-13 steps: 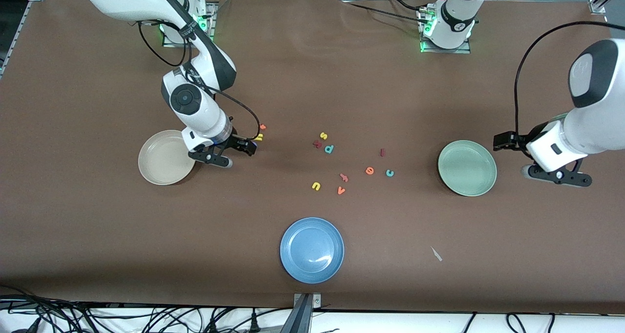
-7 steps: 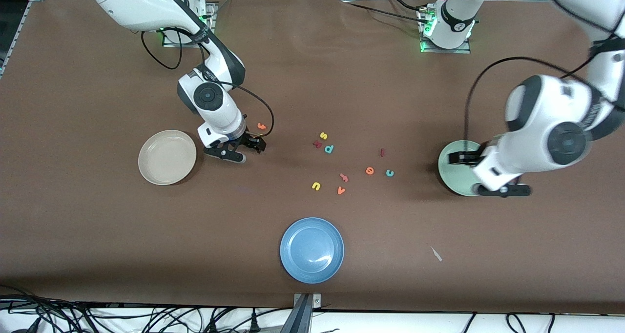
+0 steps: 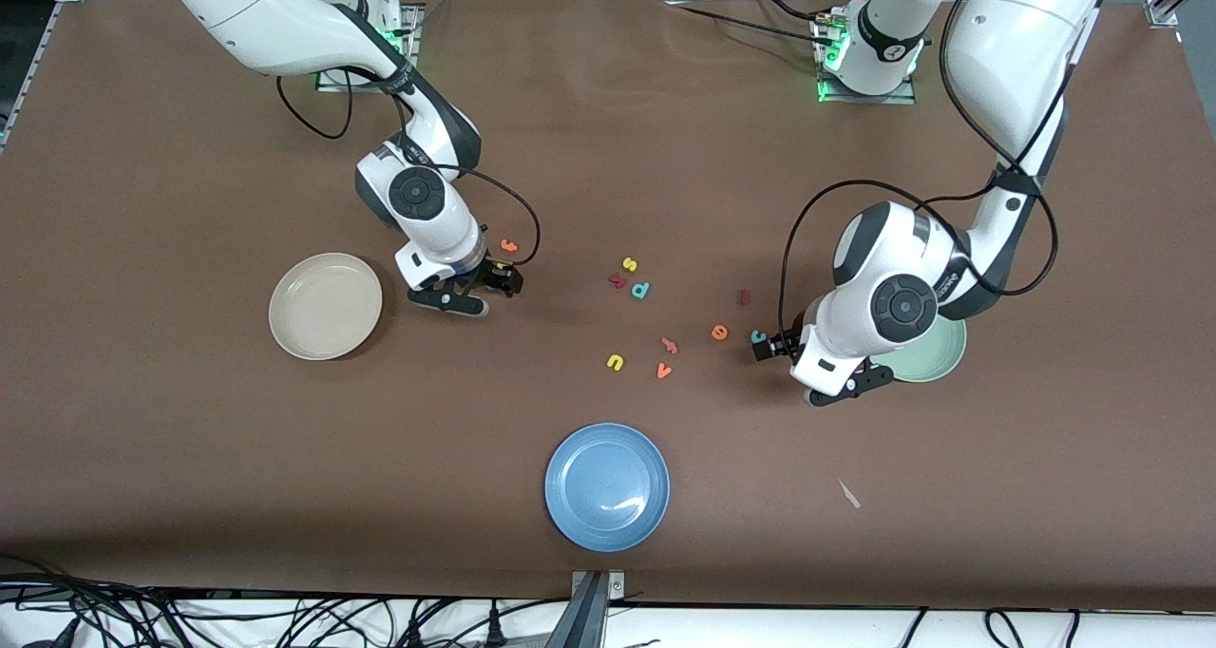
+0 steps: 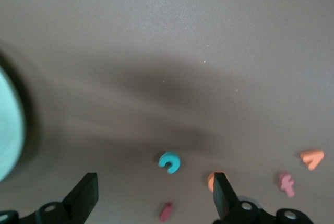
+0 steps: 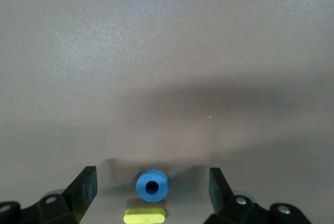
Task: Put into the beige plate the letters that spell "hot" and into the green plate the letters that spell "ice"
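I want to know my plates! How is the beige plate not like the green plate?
The beige plate is cream coloured; the green plate is pale mint. The beige plate shows whole, while the left arm hides much of the green plate. The beige plate lies toward the right arm's end of the table, the green plate toward the left arm's end. Both are round, shallow, rimmed, and hold no letters that show.

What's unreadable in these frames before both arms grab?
- Front view: the yellow h and blue ring-shaped o are mostly hidden under the right gripper.
- Front view: the pale mint-green plate is largely covered by the left arm.
- Right wrist view: the yellow h is cut off by the frame edge.
- Left wrist view: the orange e is partly hidden by a finger of the left gripper.
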`<state>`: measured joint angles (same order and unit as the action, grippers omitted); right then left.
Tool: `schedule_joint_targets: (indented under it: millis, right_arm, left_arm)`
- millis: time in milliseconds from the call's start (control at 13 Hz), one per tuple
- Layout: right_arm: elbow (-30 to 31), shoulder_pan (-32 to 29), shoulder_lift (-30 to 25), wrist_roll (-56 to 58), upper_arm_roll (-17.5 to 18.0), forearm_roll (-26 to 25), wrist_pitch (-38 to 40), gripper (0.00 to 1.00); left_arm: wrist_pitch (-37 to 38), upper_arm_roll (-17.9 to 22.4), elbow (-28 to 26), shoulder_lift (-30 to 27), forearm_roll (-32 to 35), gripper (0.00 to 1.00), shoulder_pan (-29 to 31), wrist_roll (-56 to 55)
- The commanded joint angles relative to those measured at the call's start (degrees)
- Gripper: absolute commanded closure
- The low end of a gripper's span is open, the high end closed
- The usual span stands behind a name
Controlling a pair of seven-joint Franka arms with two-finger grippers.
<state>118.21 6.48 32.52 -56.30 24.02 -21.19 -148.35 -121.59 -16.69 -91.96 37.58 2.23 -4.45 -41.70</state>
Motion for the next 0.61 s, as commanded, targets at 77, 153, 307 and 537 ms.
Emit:
schedule_joint_targets:
  millis: [77,153,307,537]
  right_arm:
    - [2.3,0.3,0.5,-2.1,0.1,-3.3,-3.0,0.13]
    - [3.1,0.3,0.6,-2.1,-0.2,-4.0,-4.0,0.19]
    - [3.5,0.2,0.8,-2.1,-0.3,-4.6,-4.4,0.4]
    - [3.5,0.2,0.7,-1.9,-0.7,-5.2,-4.4,0.84]
  left_arm:
    - [-4.0,0.3,0.1,3.6,-1.1,0.13,-1.4,-4.4]
    - [-4.0,0.3,-0.1,4.1,-1.0,0.17,-1.5,-4.4]
    - [-4.0,0.3,-1.8,4.4,-0.9,0.23,-1.9,-3.8]
    - [-4.0,0.3,-2.5,4.5,-0.7,0.32,-2.7,-3.8]
